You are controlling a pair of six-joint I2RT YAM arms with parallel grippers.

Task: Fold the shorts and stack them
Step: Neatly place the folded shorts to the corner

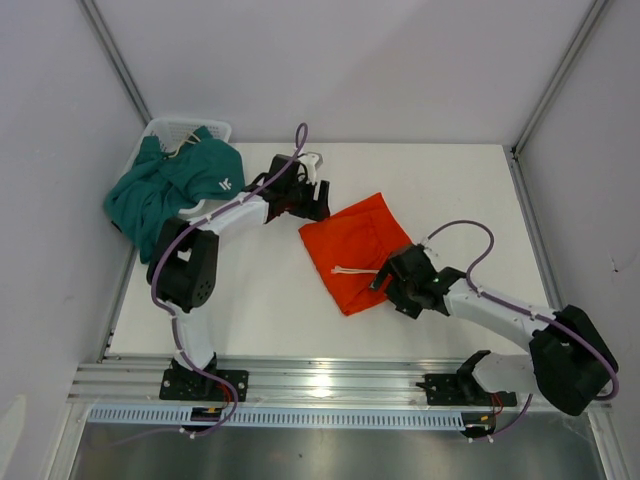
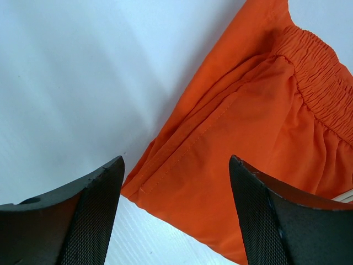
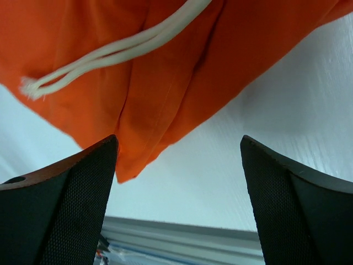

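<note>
Likely light and limp, the orange shorts want pinching at a near corner; left gripper and right gripper both gape wide, empty

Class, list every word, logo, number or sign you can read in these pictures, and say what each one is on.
White logo on the teal shorts: too small to read.
Orange shorts: no text in any view.
Nothing else bears writing.

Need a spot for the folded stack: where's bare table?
Bare: table between left arm and orange shorts; also far right corner. Crowded: far left, teal shorts over basket; left gripper and right gripper flank the orange pair.
</note>
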